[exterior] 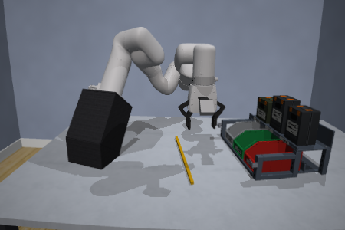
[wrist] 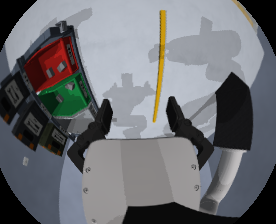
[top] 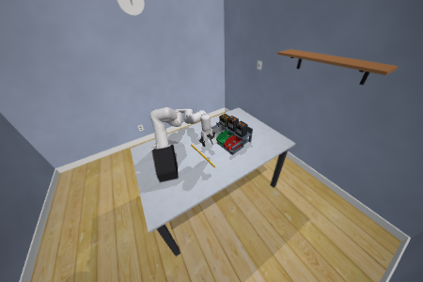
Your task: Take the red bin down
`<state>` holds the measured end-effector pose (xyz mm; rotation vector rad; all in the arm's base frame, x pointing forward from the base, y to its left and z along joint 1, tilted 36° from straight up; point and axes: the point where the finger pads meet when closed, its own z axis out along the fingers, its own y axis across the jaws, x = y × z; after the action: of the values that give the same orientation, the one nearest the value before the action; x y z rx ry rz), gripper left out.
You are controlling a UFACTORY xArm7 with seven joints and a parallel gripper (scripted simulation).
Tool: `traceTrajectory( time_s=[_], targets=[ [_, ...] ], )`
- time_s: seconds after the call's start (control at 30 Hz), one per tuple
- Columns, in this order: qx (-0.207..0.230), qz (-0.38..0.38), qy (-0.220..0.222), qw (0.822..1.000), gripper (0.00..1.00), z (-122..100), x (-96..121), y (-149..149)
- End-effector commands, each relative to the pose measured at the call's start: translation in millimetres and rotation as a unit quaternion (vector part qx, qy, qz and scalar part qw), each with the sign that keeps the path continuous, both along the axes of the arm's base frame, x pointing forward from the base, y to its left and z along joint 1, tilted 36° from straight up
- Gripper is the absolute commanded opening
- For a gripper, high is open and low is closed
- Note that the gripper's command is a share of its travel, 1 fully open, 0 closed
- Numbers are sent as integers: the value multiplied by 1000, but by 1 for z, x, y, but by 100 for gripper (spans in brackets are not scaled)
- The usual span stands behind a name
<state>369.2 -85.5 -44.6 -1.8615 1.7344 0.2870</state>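
Note:
The red open bin sits at the near end of a low grey shelf rack on the table's right side, next to a green bin and a grey bin. My gripper is open and empty. It hangs a little above the table top, to the left of the rack's far end, apart from the bins.
Three dark boxes with orange tops stand behind the bins on the rack. A thin yellow stick lies on the table left of the rack. The arm's black base block stands at the left.

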Motion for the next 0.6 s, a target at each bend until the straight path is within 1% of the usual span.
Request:
traceTrajectory(
  time_s=[0.0, 0.33, 0.5, 0.57],
  targets=[
    [0, 0, -1, 1000, 100, 0, 31, -13],
    [0, 0, -1, 1000, 100, 0, 31, -13],
    [0, -1, -1, 1000, 100, 0, 76, -32],
    [0, -1, -1, 1000, 100, 0, 76, -32]
  ],
)
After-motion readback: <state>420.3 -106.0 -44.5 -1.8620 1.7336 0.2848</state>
